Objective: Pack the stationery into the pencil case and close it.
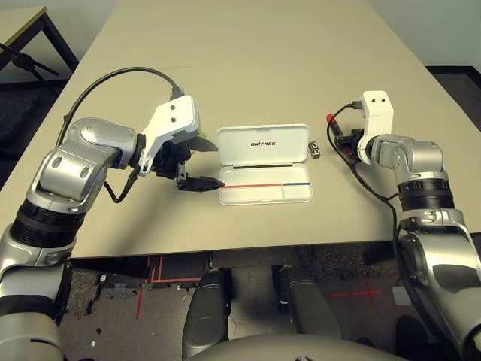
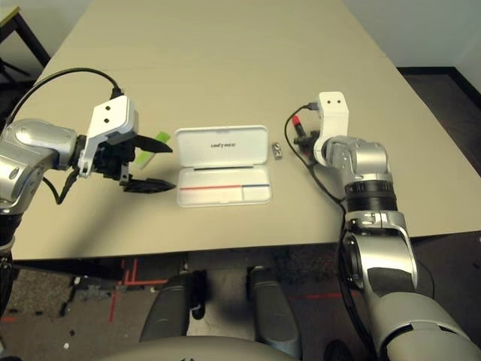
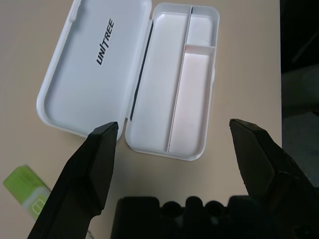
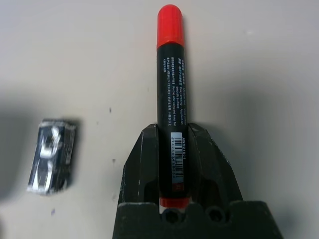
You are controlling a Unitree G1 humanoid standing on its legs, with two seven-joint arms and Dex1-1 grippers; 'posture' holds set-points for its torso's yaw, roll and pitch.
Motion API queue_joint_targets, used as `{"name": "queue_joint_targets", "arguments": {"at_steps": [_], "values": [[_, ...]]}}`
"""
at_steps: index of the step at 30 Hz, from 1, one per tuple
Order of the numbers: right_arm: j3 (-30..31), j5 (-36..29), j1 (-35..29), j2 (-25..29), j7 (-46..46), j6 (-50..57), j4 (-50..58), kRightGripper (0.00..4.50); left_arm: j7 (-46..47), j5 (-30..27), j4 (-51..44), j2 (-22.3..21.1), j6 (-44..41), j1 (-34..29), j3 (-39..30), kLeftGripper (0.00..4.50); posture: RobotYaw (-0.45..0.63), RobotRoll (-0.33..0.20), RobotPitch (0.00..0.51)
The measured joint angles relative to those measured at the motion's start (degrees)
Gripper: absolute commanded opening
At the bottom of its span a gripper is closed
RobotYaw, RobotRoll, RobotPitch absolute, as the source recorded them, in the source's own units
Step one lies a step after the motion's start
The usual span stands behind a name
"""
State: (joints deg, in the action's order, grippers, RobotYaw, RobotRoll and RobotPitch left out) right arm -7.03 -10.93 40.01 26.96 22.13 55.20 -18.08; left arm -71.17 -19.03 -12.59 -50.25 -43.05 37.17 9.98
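Fingers of the left arm (image 3: 174, 159) stand wide apart and empty, hanging above the surface (image 1: 248, 68) just short of the near end of the pencil case (image 1: 264, 173). Beside and slightly behind them lies the green bar (image 3: 27, 191), flat on the surface and not between the fingers at all. A reach for it from this pose would call for a turn back toward it; I judge that a hasty closing could catch only its thin edge and flick it away, or push it against the open lid.

Ahead of those fingers the case lies open, lid (image 3: 94, 69) flat with its print up, tray (image 3: 174, 84) bare in the left wrist view apart from its dividers, while a thin red-and-blue line (image 1: 267, 184) shows along the tray from the head camera. A low sweep could nudge the light case and shift the target for both arms.

Between the case and the right arm's fingers sits the small metal piece (image 4: 51, 154), near the case's far end.

Right fingers (image 4: 174, 164) are clamped on the marker (image 4: 172, 89), gripping near its tail so most of the barrel juts forward. Held so far back, it may pivot or slip, and its long nose could knock the metal piece or strike the tray wall on the way in.
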Motion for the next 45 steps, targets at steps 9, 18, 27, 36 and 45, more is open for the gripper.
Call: {"name": "queue_joint_targets", "arguments": {"at_steps": [9, 18, 27, 36, 45], "values": [[0.2, -6.4, -13.7, 12.1, 14.2, 2.5, 18.0, 0.56, 0.8, 0.0, 1.6, 0.9, 0.8, 0.4, 0.1, 4.50, -0.08, 0.000, 0.190], [-3.1, -12.4, -23.3, 20.9, 24.6, -1.1, 26.6, 0.56, 1.9, 0.0, 2.7, 2.6, 2.5, 0.8, 0.0, 4.50, -0.10, 0.000, 0.196], [-4.7, -16.6, -26.7, 29.4, 41.5, -14.1, 29.0, 0.56, 2.0, 0.0, 4.4, 2.5, 3.2, 1.2, -0.1, 4.50, -0.10, 0.000, 0.196], [8.8, -11.7, -13.0, 29.1, 52.4, -25.0, 22.7, 0.56, 1.2, -1.8, 4.1, 1.6, 2.9, 2.0, -1.4, 4.50, -0.06, 0.000, 0.186], [19.8, -4.5, 0.1, 19.8, 57.0, -32.7, 12.5, 0.56, 0.7, -4.9, 0.3, 0.0, 2.5, -1.8, -4.0, 4.50, -0.01, 0.000, 0.172]]}}
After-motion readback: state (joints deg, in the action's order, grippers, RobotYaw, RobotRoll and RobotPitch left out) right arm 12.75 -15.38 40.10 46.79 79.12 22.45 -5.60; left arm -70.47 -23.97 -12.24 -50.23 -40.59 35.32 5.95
